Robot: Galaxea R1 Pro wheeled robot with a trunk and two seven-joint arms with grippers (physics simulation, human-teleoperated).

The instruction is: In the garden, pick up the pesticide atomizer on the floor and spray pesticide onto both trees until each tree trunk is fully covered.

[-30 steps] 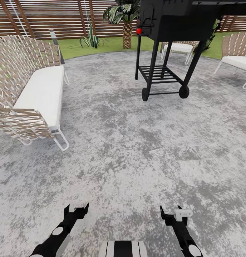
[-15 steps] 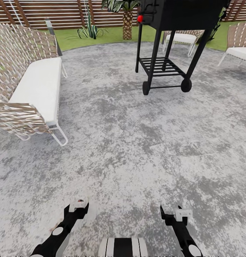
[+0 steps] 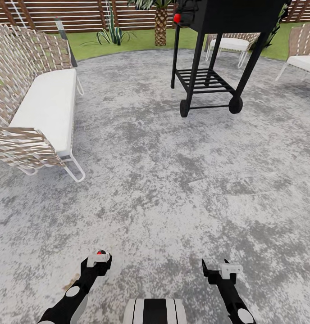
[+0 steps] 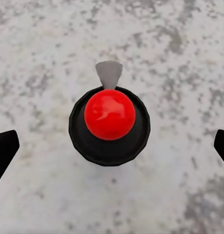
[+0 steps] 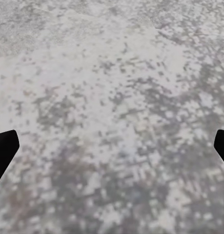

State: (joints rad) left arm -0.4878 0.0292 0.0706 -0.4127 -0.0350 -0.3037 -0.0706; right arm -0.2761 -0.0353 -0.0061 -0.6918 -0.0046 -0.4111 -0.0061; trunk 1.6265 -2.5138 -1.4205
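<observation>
My left claw (image 4: 112,141) hangs spread wide over the pesticide atomizer (image 4: 110,125), which stands upright on the grey floor (image 3: 173,180) between the fingertips, untouched, well short of the black grill cart (image 3: 209,85); right claw (image 5: 112,141) likewise spread, over bare paving.

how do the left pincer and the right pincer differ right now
The left pincer hangs directly above the pesticide atomizer, looking down on its red top; the right pincer has bare grey floor beneath it. Both are open with dark fingertips wide apart, and neither holds anything.
</observation>
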